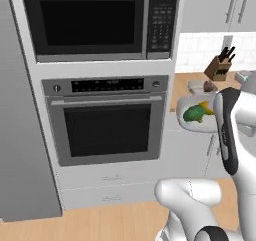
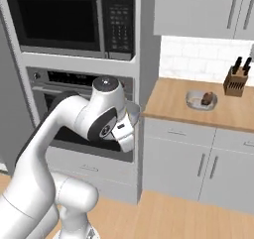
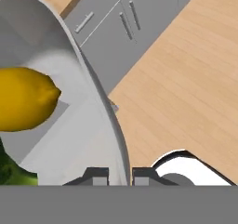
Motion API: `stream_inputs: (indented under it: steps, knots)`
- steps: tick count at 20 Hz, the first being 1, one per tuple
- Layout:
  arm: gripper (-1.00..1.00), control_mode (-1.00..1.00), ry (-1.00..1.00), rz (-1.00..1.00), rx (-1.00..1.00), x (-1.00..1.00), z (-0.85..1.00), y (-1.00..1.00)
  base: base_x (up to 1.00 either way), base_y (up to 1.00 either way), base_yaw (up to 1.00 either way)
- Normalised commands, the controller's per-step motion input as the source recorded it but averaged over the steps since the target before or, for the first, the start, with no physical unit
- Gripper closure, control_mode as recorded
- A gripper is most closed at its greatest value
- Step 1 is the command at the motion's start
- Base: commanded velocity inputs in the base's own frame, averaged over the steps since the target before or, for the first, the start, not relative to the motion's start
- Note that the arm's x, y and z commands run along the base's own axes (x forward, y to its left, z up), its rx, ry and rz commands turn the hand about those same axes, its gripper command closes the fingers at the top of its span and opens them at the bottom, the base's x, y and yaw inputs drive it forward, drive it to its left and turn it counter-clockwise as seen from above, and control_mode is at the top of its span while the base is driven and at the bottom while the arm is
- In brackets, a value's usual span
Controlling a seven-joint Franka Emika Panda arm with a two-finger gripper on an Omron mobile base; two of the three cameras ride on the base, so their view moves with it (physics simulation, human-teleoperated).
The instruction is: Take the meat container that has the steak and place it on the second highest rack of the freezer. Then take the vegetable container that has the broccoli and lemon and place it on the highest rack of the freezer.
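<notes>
Two containers: one vegetable container (image 1: 192, 125) with one broccoli (image 1: 193, 114) and one lemon (image 3: 25, 99); one meat container (image 2: 201, 100) with one steak (image 2: 208, 98). One knife block (image 2: 235, 81) at counter's (image 2: 168, 101) back edge. One microwave (image 1: 95, 20), one wall oven (image 1: 107, 120).

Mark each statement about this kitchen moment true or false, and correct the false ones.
1. The gripper is shut on the rim of the vegetable container. True.
2. The lemon lies inside that container beside the broccoli. True.
3. The meat container with the steak already sits inside the freezer. False: it rests on the wooden counter, near the knife block.
4. The wall oven door hangs open. False: it is closed.
5. The vegetable container is held in the air off the counter. True.
</notes>
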Motion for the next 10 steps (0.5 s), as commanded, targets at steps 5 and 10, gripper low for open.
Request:
stream_inputs:
  steps: [5, 10]
  knots:
    - [1.00, 1.00, 0.00, 0.00, 0.00, 0.00, 0.00, 0.00, -0.22, 1.00, 0.23]
    - [1.00, 1.00, 0.00, 0.00, 0.00, 0.00, 0.00, 0.00, 0.12, 1.00, 0.25]
